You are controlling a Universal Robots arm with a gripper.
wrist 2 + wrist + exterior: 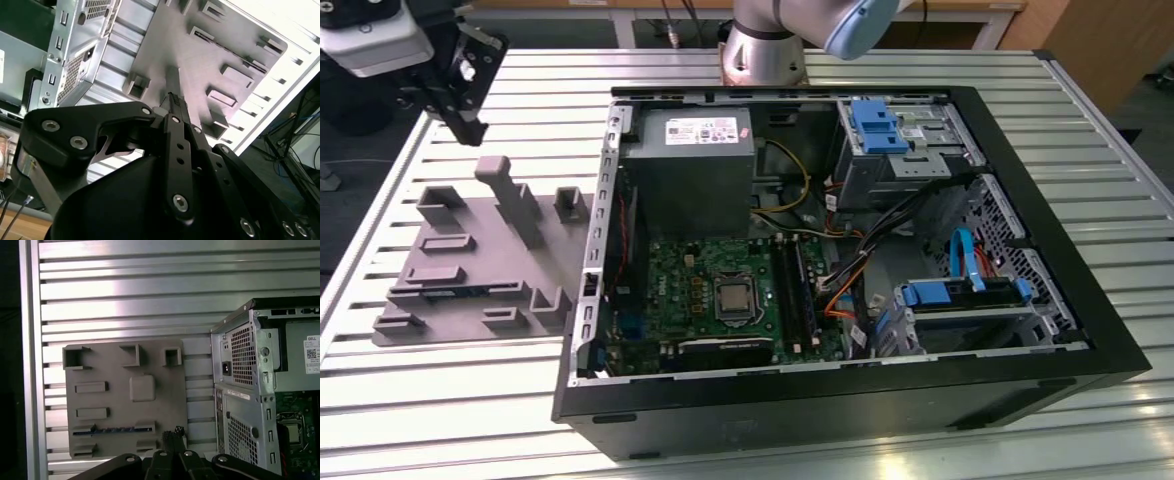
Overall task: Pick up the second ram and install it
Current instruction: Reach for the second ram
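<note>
Table slats (125,295): second ram (107,430) parallel

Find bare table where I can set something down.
In the exterior view, the table is bare below the holder tray and above it, around the gripper. Crowded: inside the computer case, and the slim gap between tray and case.

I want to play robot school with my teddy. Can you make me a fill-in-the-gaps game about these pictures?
The blue-green second ram sits in a slot of the ____ holder tray.
The gripper hangs over that tray, holding ____.
The tray lies on the exterior view's ____ of the computer case.
Missing words: grey; nothing; left.
</note>
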